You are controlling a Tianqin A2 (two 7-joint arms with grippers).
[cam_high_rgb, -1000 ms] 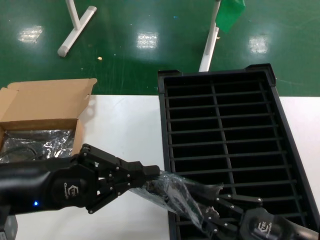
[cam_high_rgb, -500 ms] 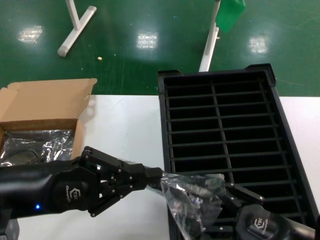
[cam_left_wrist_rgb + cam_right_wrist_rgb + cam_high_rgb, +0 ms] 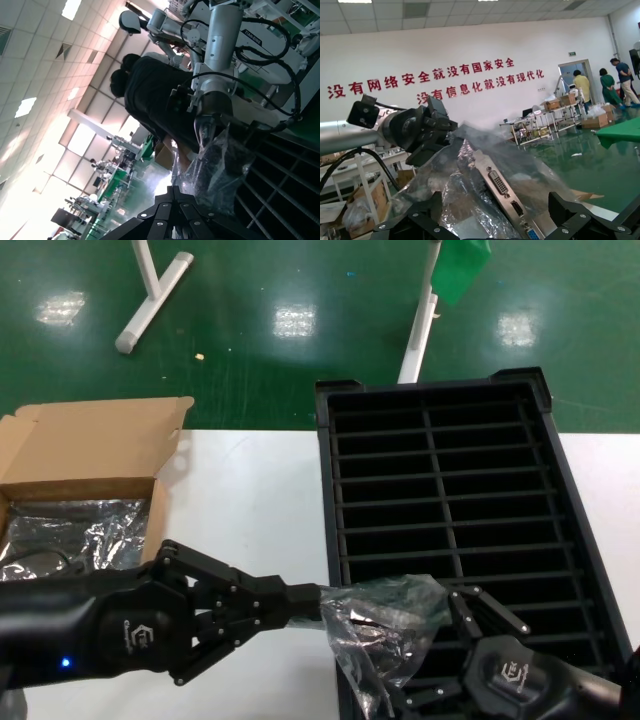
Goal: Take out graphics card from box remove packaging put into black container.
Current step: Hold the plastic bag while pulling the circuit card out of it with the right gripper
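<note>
The left gripper [image 3: 318, 602] pinches one end of the packaging [image 3: 385, 625] over the black container [image 3: 445, 500]; the right gripper [image 3: 470, 645] is spread open beside it; the graphics card [image 3: 507, 192] sits inside, so the bag can slide off.

Both arms are matte black with white logos, the left claw [image 3: 305, 602] wrist showing a small blue light.

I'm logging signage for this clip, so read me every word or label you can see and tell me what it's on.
"没有网络安全就没有国家安全" in red on the white wall, upper line.
"没有信息化就没有现代化" in red on the same wall, lower line.
Small white logo on the left gripper body: too small to read.
Round logo on the right gripper body: too small to read.
Green sign above the far doorway: unreadable.
</note>
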